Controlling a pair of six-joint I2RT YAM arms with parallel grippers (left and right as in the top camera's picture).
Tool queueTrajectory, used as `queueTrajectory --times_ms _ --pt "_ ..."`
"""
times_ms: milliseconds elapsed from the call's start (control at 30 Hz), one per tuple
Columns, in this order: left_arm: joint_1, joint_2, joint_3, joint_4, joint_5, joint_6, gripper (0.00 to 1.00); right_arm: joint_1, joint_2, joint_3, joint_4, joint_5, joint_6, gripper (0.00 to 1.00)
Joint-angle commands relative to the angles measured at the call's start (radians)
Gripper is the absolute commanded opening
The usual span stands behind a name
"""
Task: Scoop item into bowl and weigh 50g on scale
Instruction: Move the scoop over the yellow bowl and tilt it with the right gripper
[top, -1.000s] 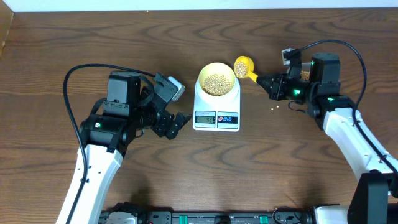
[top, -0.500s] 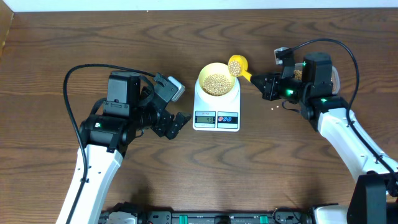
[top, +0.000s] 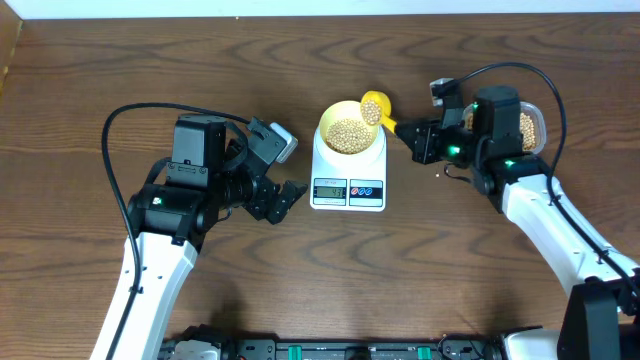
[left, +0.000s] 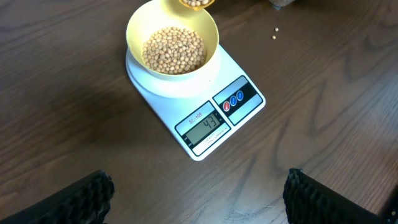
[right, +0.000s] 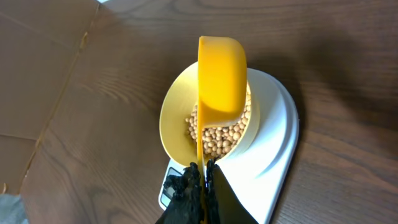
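Scoop: the yellow scoop (top: 372, 108), carrying beans (left: 174, 50), now hangs over the right rim of the bowl (top: 347, 130). A second ago it was to the right of the bowl, clear of it.
Right claw: the right claw (top: 410, 135) is clenched on the scoop's handle, and the arm has travelled left with it, exposing more of the clear tub (top: 530, 125) behind.
Meaning: judged to be a top-up pour about to start. The load has arrived above the bowl but has not yet been tipped out.
Bowl: it sits centred on the scale (top: 347, 165), roughly half full of beans.
Display: the left wrist view appears to show 43, so a little more is needed. A full scoop would likely overshoot, so a slow, partial tilt is advised.
Left claw: the left claw (top: 290, 193) is released and empty, parked left of the scale and well apart from it.
Edges: the scoop's lip lies just inside the bowl's rim. Beans falling on the near side of the rim would land on the platform or the desk (top: 200, 60).
Stray beans: two stray beans lie on the desk to the right of the scale.
Open room: there is bare desk in front of and behind the scale, and the far desk edge is well apart from the work.
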Motion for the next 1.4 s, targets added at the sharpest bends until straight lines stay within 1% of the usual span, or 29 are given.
queueTrajectory --times_ms 0,167,533,767,1367 --pt "-0.002 0.004 -0.005 0.001 0.008 0.013 0.89 0.021 0.006 0.001 0.006 0.033 -0.003 0.01" --pt "-0.002 0.004 -0.005 0.001 0.008 0.013 0.89 0.033 0.006 0.001 0.005 0.037 -0.049 0.01" --pt "-0.002 0.004 -0.005 0.001 0.008 0.013 0.89 0.064 0.006 0.001 0.005 0.037 -0.251 0.01" --pt "-0.003 0.004 -0.005 0.001 0.008 0.013 0.89 0.064 0.006 0.001 0.005 0.041 -0.262 0.01" --pt "-0.002 0.004 -0.005 0.001 0.008 0.013 0.89 0.064 0.006 0.001 0.005 0.041 -0.363 0.01"
